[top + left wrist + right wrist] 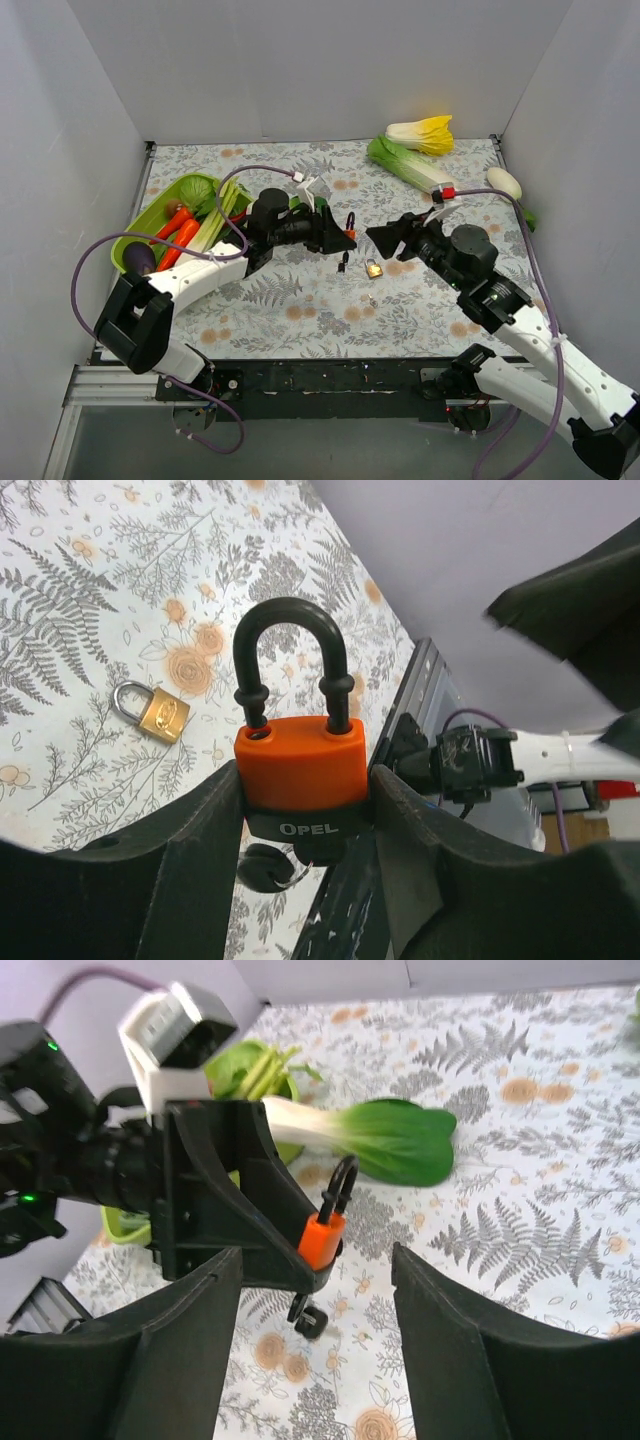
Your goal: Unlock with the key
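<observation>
My left gripper [343, 238] is shut on an orange padlock [300, 770] with a black shackle and holds it upright above the table. The padlock also shows in the right wrist view [324, 1237] and the top view [350, 228]. A black-headed key [308, 1318] hangs from the lock's underside; it also shows in the left wrist view [262, 865] and the top view [343, 263]. My right gripper [385, 238] is open and empty, facing the padlock from the right, a short way off.
A small brass padlock [373, 268] lies on the floral cloth below the held lock, also in the left wrist view [155, 711]. A green tray [150, 215] of vegetables stands at the left. A bok choy [375, 1138], a cabbage [423, 133] and other produce lie at the back right.
</observation>
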`<state>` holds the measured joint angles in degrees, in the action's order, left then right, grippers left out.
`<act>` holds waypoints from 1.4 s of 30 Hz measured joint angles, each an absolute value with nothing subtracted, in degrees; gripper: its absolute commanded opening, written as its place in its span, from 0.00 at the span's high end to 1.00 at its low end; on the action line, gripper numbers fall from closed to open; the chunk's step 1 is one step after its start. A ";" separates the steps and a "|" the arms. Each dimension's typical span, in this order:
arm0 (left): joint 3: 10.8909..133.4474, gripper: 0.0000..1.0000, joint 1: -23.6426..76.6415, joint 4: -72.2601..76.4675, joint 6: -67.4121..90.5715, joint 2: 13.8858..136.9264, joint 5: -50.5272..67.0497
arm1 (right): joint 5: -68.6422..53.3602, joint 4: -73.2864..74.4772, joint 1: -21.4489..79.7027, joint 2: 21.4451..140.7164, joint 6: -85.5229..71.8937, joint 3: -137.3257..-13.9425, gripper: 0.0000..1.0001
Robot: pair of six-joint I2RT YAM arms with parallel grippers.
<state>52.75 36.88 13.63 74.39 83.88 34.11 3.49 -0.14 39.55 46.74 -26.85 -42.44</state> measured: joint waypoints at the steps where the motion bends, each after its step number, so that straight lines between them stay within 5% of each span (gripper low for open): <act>1: 52.75 1.00 36.88 12.97 73.71 83.77 34.79 | 3.75 0.25 39.42 44.77 -26.79 -42.46 0.29; 8: 47.72 1.00 36.60 11.77 65.89 76.64 46.63 | 0.91 6.83 39.33 44.38 -22.74 -53.12 0.27; 20: 45.19 1.00 36.42 15.44 64.36 70.46 73.30 | -28.62 8.16 39.29 52.29 -13.32 -60.62 0.28; 42: 44.60 1.00 36.12 18.68 66.96 70.89 78.89 | -49.17 4.08 39.27 54.48 -14.63 -52.25 0.32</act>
<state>44.60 36.12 18.68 66.96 70.89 78.89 -49.17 4.08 39.27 54.48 -14.63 -52.25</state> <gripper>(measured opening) 0.478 0.707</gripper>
